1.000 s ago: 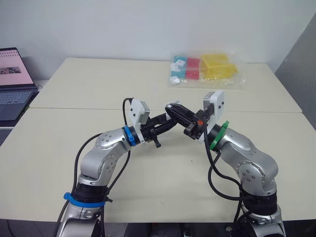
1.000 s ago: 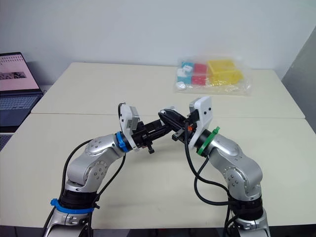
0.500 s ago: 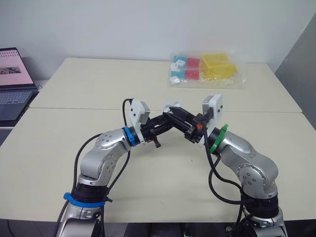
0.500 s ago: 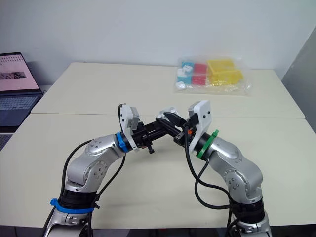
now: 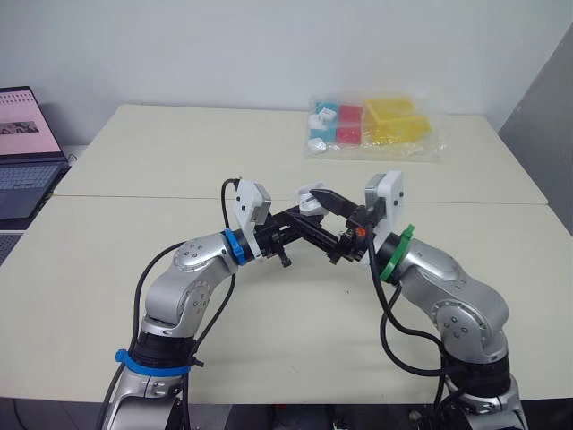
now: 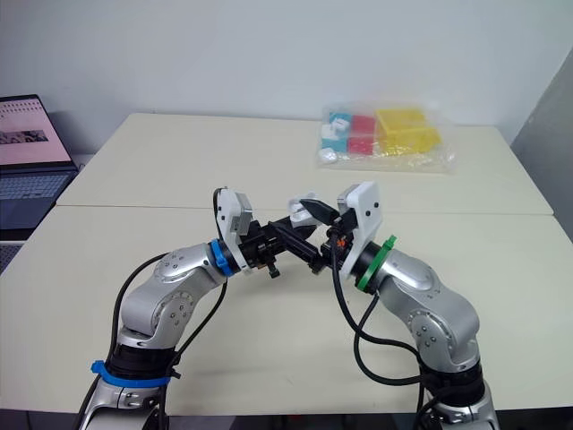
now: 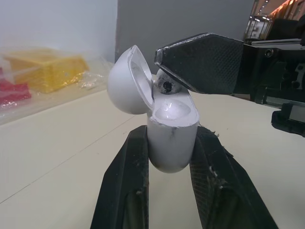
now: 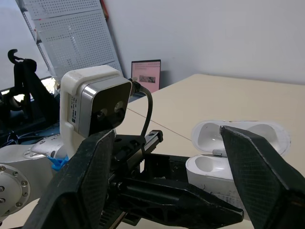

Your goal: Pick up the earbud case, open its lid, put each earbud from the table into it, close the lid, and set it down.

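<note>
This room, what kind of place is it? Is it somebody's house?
Probably an office or robot lab, not a house: plain pale tables pushed together, an open laptop at one side, a bare white wall behind, and a clear bag of coloured blocks.

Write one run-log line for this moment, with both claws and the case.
left claw: shut on earbud case | lid: open | right claw: open, at case opening
</note>
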{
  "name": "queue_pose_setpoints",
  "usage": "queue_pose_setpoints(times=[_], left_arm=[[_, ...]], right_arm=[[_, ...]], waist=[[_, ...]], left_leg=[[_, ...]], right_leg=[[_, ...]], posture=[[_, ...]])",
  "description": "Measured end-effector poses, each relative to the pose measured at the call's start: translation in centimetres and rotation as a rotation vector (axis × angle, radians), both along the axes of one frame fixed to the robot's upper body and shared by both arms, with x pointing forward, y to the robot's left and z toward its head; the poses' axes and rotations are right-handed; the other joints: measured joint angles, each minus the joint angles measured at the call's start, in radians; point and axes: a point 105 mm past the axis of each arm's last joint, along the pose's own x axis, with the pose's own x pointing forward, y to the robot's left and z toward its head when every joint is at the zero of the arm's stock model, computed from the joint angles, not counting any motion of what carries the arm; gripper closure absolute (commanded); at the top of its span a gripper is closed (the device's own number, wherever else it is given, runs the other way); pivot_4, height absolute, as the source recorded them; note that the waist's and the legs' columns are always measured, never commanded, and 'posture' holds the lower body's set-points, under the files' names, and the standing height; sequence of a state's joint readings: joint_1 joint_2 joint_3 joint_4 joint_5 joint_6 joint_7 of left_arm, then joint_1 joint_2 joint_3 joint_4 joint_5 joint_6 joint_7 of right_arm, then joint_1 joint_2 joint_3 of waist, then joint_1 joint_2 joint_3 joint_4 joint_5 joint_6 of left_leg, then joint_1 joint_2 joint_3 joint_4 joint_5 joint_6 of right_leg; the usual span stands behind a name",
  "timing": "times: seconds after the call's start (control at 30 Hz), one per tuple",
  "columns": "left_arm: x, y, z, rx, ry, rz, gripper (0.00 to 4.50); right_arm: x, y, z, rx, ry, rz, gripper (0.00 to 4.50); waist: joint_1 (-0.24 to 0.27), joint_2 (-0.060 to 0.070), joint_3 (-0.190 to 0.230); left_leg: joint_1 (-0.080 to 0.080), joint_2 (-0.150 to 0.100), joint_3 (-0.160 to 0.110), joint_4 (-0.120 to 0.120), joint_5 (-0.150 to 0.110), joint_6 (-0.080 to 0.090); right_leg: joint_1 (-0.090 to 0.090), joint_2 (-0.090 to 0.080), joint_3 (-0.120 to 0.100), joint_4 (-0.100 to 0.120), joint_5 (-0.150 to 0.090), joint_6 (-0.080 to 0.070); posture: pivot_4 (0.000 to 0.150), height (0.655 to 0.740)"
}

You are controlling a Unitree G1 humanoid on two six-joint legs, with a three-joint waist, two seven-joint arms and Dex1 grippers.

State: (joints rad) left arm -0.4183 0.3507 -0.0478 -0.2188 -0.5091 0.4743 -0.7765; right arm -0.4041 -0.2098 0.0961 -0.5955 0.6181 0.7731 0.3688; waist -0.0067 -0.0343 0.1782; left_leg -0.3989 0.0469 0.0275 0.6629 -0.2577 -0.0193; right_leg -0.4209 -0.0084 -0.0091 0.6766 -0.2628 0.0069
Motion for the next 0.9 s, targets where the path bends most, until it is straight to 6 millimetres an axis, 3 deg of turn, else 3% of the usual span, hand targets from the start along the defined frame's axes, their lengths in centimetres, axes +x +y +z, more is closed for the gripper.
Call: queue_pose_setpoints(times=[0.37,0.5,0.6,0.73,0.83,0.9], left_arm=[[0.1,0.9,0.1,0.011,-0.026,0.028,3.7],[0.6,2.1,-0.6,0.045,-0.021,0.059,3.7],[0.8,2.6,-0.3,0.041,-0.037,0.079,3.7],[1.1,3.4,-0.6,0.06,-0.028,0.098,3.7],[1.5,4.8,-0.4,0.083,-0.041,0.14,3.7],[1.7,5.2,-0.3,0.089,-0.048,0.151,3.7]], right_arm=[[0.2,-2.9,1.4,-0.064,-0.076,-0.071,0.8],[0.1,-5.7,3.0,-0.118,-0.133,-0.123,0.8],[0.0,-6.6,3.2,-0.143,-0.134,-0.13,0.8],[0.0,-7.7,1.6,-0.212,-0.073,-0.155,0.8],[0.8,-9.1,-1.4,-0.384,-0.005,-0.237,0.8],[1.3,-8.5,-3.2,-0.43,0.04,-0.248,0.8]], waist=[[0.001,0.0,0.0],[0.003,0.0,0.0],[0.003,0.0,0.0],[0.003,0.0,0.0],[0.003,0.0,0.0],[0.0,0.0,0.0]], left_leg=[[0.0,0.0,0.0,0.0,0.0,0.0],[0.0,0.0,0.0,0.0,0.0,0.0],[0.0,0.0,0.0,-0.001,0.0,0.0],[-0.001,0.0,0.0,-0.001,0.0,0.0],[0.0,0.0,0.001,0.0,0.0,0.0],[0.0,0.0,0.001,0.0,0.0,0.0]], right_leg=[[0.0,0.0,0.0,0.0,0.0,0.0],[0.0,0.0,0.0,-0.001,0.0,0.0],[0.0,0.0,0.0,-0.001,0.0,0.0],[0.0,0.0,0.0,-0.002,0.0,0.0],[0.0,-0.001,0.0,-0.002,0.0,0.0],[0.0,0.0,0.001,-0.002,0.0,0.0]], posture=[[0.15,0.74],[0.15,0.74],[0.15,0.74],[0.15,0.74],[0.15,0.74],[0.15,0.74]])
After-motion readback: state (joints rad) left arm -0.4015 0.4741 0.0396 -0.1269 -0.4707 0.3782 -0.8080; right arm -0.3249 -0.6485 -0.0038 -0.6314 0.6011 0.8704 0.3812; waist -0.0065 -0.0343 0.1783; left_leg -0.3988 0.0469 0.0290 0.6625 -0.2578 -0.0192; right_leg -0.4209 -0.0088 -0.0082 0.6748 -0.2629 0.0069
